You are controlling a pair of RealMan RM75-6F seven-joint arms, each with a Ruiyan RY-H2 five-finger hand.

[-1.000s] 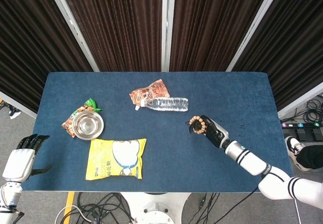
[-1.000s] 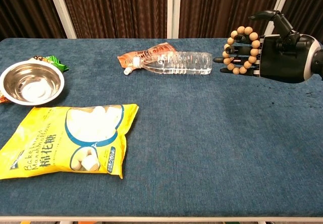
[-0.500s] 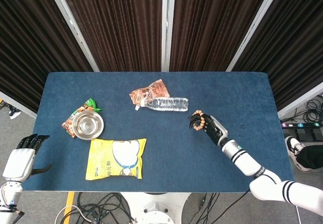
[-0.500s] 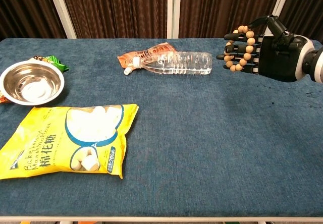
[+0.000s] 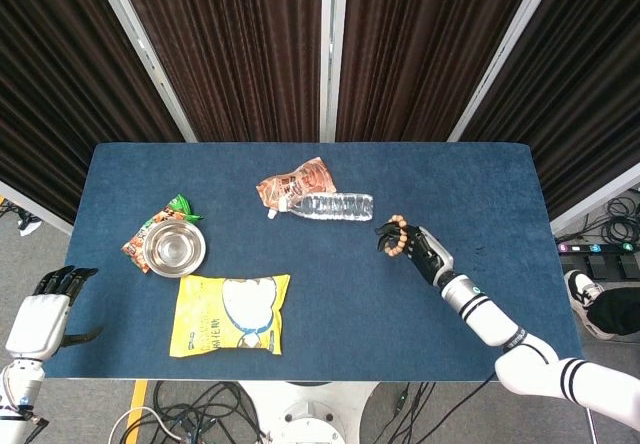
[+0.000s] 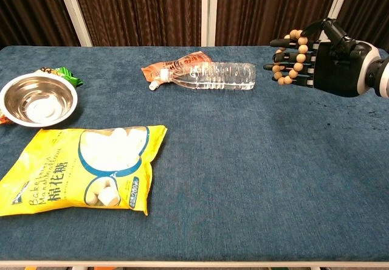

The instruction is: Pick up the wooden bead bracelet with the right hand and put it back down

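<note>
Right hand [image 6: 331,63] is raised above the table [image 5: 480,184] toward its right edge, fingers [image 6: 285,54] extended with the wooden bead bracelet [image 6: 290,56] looped over them, clear of the surface. Left hand [image 5: 42,314] sits off the table's front-left corner, fingers apart, holding nothing. Water bottle [image 6: 213,75] lies near the centre, left of the bracelet.

green snack packet [image 6: 59,72] half behind bowl [image 6: 37,101]
</note>
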